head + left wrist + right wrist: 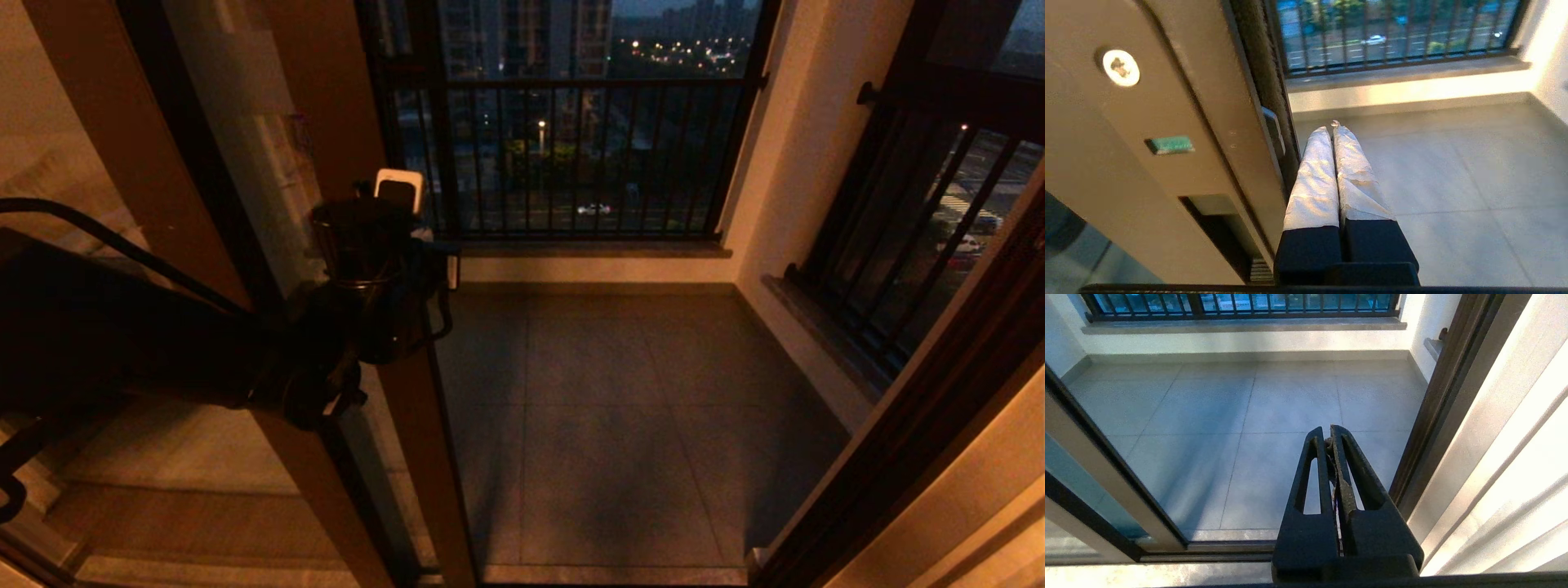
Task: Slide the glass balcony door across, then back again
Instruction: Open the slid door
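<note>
Hugging door stile (1167,122): left pincer (1331,128).

Our head camera looks down from high up, past our left gripper (408,204) onto the balcony floor (604,425). Our left wrist camera sits very near the door frame (1167,134) beside its fingers. Our right wrist camera faces that same floor over its own gripper (1329,435).
</note>
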